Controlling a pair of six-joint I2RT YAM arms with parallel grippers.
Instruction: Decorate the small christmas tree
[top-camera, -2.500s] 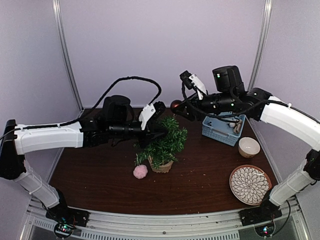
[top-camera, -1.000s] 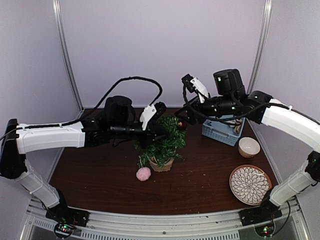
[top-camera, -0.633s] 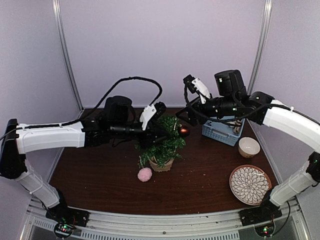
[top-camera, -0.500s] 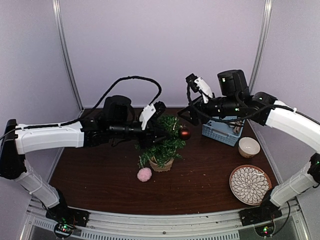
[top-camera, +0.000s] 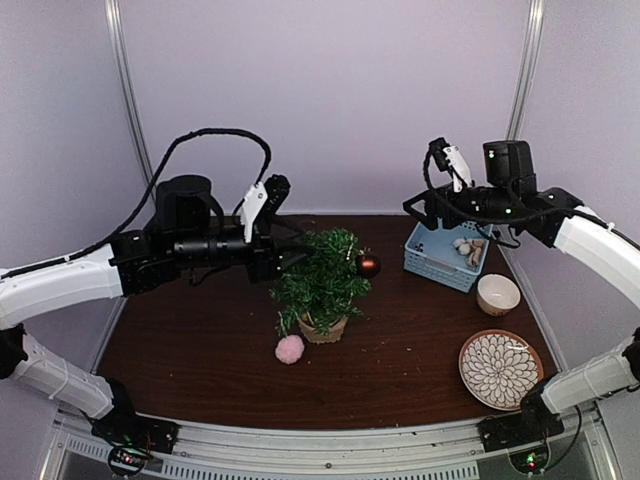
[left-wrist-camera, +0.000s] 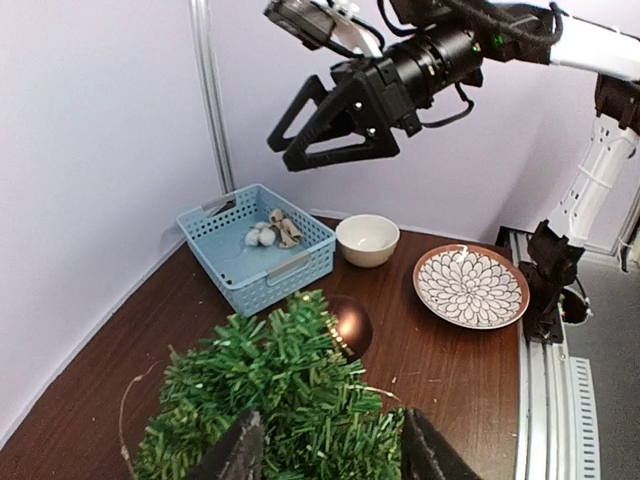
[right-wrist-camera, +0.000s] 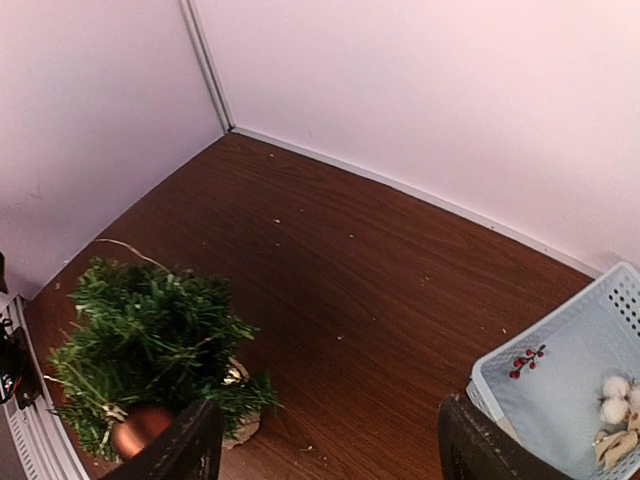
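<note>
The small christmas tree (top-camera: 322, 283) stands upright mid-table in its tan pot (top-camera: 323, 329), and a shiny reddish-brown bauble (top-camera: 368, 266) hangs at its right edge. The left gripper (top-camera: 290, 256) sits just beside the upper left branches; whether it touches them, can't tell. The right gripper (top-camera: 419, 214) hovers high, well apart from the tree, by the left corner of the light blue basket (top-camera: 446, 262). A pink pom-pom (top-camera: 290, 348) lies on the dark wooden table (top-camera: 190, 345) just in front of the pot. On the right there's a cream bowl (top-camera: 498, 294), and nearer the camera a petal-patterned plate (top-camera: 499, 369).
</note>
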